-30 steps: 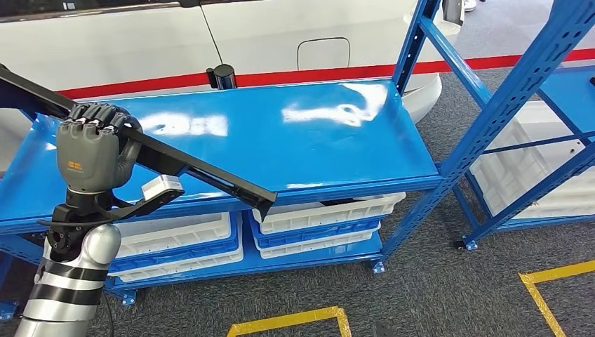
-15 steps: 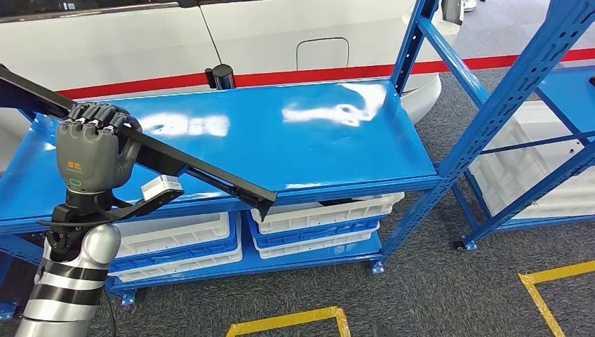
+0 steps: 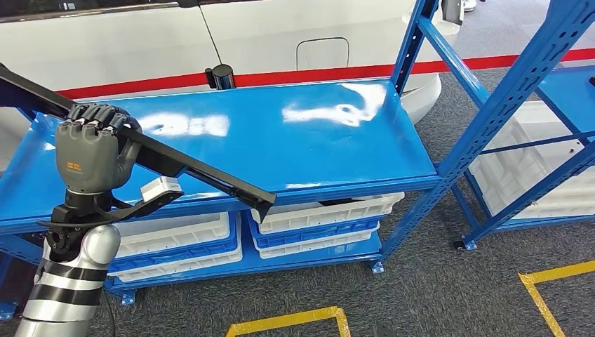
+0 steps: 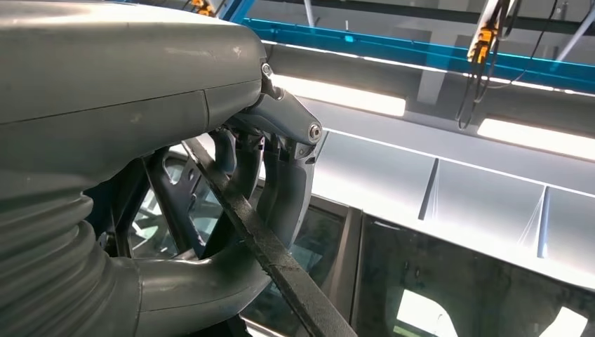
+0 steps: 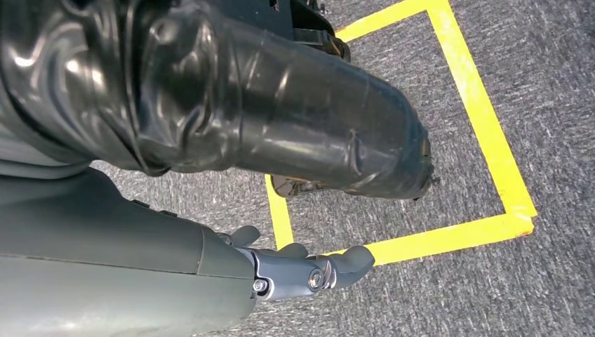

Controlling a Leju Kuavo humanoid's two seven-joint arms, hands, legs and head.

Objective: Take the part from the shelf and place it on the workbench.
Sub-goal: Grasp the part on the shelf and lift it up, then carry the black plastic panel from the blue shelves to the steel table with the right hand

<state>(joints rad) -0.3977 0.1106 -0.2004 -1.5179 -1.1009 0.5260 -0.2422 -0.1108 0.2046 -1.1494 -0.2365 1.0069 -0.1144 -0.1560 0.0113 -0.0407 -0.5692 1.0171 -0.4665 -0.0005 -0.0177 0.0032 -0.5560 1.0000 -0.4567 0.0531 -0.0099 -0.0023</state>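
A long black part (image 3: 189, 168), a thin angled bar, slants from the far left over the front edge of the blue rack's shelf (image 3: 316, 140). My left hand (image 3: 91, 151) grips it around the middle, fingers wrapped over the bar, holding it just above the surface. In the left wrist view the bar (image 4: 281, 263) runs through the closed fingers of that hand (image 4: 140, 140). My right hand (image 5: 210, 274) hangs low over grey carpet, fingers loosely extended and holding nothing.
White bins (image 3: 323, 217) sit on the lower blue shelf under the upper one. A second blue rack (image 3: 519, 84) with a white bin stands at the right. A white car body (image 3: 281, 35) is behind the shelf. Yellow tape (image 3: 295, 319) marks the carpet.
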